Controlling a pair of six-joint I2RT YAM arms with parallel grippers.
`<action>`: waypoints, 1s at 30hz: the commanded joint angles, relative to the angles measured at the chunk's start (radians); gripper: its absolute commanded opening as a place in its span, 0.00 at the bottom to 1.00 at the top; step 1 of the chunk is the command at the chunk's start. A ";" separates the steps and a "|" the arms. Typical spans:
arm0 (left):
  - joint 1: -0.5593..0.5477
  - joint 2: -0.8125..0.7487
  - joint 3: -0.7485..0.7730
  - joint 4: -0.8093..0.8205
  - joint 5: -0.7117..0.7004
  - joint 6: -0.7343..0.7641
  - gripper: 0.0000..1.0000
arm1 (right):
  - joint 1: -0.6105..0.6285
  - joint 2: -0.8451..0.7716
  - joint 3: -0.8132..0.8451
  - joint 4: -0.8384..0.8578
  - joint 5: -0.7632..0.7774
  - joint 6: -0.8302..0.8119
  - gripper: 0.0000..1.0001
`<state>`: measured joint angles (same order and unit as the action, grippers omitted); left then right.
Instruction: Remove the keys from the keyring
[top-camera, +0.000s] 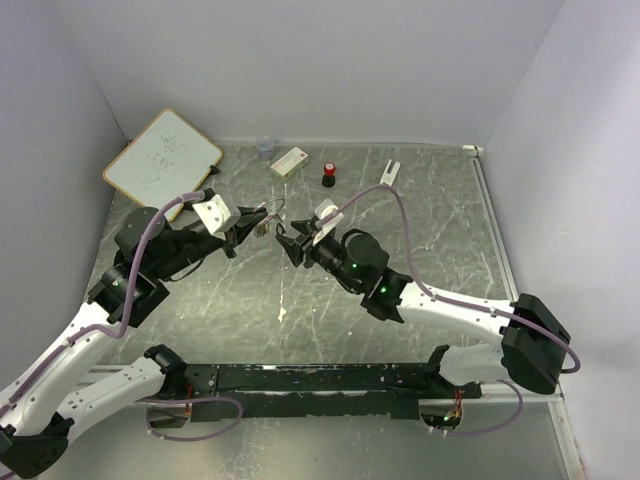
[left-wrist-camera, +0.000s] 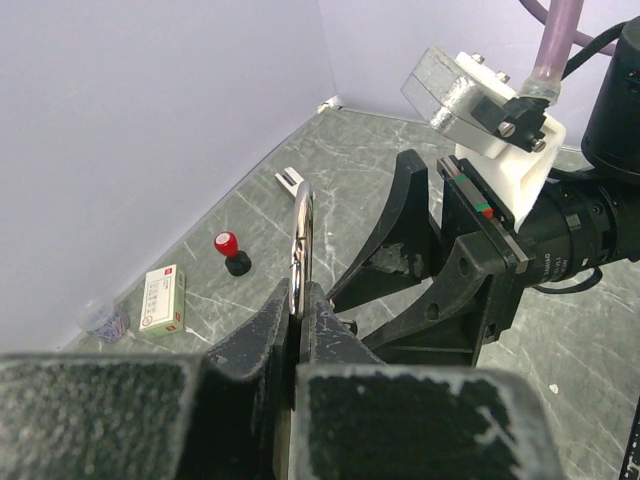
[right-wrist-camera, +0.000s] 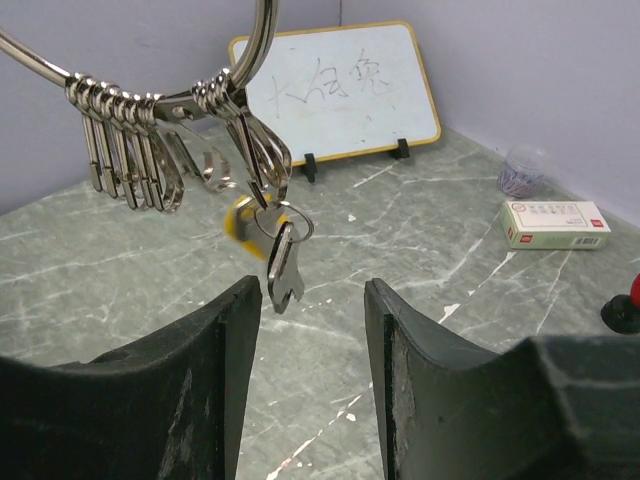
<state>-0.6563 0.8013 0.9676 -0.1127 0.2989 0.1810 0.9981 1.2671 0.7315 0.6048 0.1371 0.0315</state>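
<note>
Two end effectors are meeting in mid-air over the desk, and only one of them is free to act. The left end effector is clamping shut on the keyring, pinching the wire high up so that the loop is hanging from the fingertips, edge-on to the left wrist camera. The right end effector is holding nothing, and its fingers are standing partly apart with a clear gap between them.

That gap is what the next move is likely turning on. From the right wrist, the keys are hanging just ahead of and slightly above the two fingertips, nearly centred but a little toward the left finger. The plain silvery key in front is hanging with its long axis vertical, head up at the small link and blade pointing straight down into the opening. The yellow-headed key is sitting behind it, blurred, so its exact tilt is hard to tell. Neither finger is touching the bunch yet.

Further out, the big loop is arcing up and away to the left, carrying a row of snap hooks well apart from the keys. The bunch is dangling clear of the desk, with the whiteboard leaning against the wall far behind.

The right arm is judged the one to close in, advancing slightly and rising so the fingers are bracketing the blade across its flat.
</note>
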 joint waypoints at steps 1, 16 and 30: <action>-0.006 -0.013 0.005 0.021 0.028 -0.018 0.07 | 0.008 0.010 0.043 0.029 -0.002 -0.028 0.46; -0.006 -0.030 -0.004 0.027 0.037 -0.029 0.07 | 0.011 0.030 0.060 0.034 0.039 -0.060 0.41; -0.006 -0.027 -0.024 0.045 0.005 -0.038 0.07 | 0.016 0.020 0.066 0.028 0.022 -0.062 0.11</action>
<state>-0.6563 0.7811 0.9539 -0.1097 0.3183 0.1612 1.0065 1.2938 0.7704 0.6235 0.1703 -0.0246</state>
